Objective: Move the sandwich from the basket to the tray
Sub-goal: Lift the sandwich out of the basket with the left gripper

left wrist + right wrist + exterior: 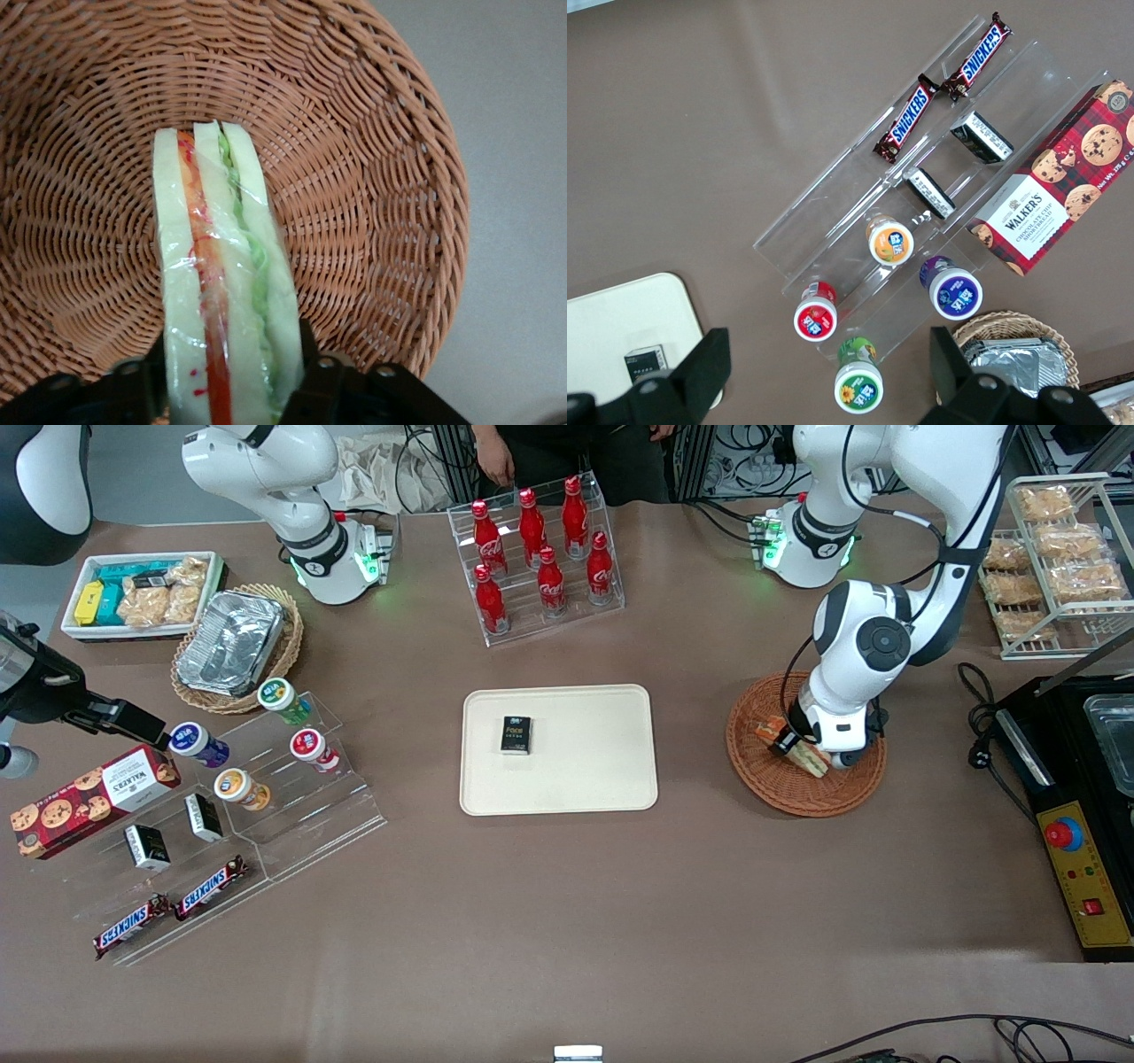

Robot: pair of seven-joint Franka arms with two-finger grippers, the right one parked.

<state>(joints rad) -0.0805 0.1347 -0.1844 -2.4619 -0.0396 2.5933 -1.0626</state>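
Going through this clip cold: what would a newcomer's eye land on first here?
Probably the gripper, down in the reddish-brown basket toward the working arm's end of the table, shut on the sandwich with its red and green layers. Next, the cream tray mid-table, carrying only a small black packet, and the rack of red bottles farther from the front camera.

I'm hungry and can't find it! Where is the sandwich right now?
The sandwich stands on edge inside the round basket, toward the working arm's end of the table beside the tray. The pincer is shut on it.
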